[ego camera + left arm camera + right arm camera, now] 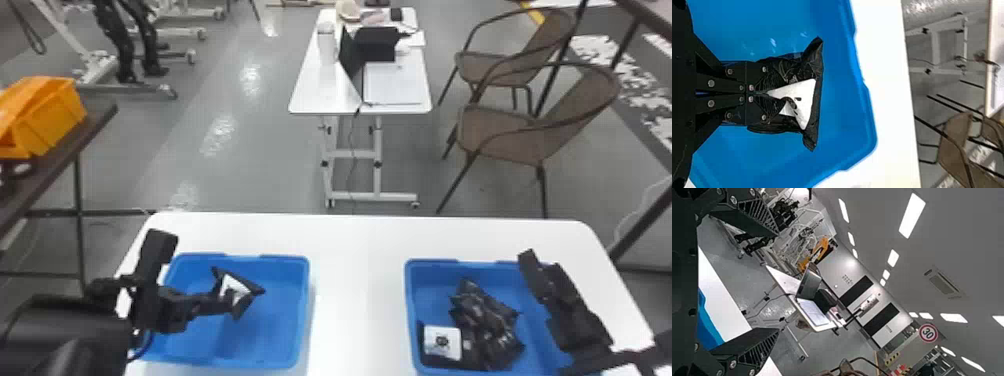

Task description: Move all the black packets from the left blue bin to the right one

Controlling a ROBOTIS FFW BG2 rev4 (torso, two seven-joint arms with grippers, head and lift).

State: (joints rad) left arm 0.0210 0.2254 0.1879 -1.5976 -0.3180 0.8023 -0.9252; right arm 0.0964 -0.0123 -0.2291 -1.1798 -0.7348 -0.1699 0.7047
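Pick-up, lower left: left gripper (232,300) pinches packet (235,286) at left bin (280,320); carrying to right bin (409,305) should follow. Right gripper (778,282) gapes, empty.

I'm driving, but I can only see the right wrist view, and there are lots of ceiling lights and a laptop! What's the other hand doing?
Observer: The left gripper is shut on a black packet.

Operator: Cool! Where is that packet?

Observer: Over the left blue bin, inside its rim as seen from the head view.

Operator: And are there any packets in the other bin?

Observer: Yes, a jumbled heap of black packets lies in the right blue bin; I can't count them because they overlap.
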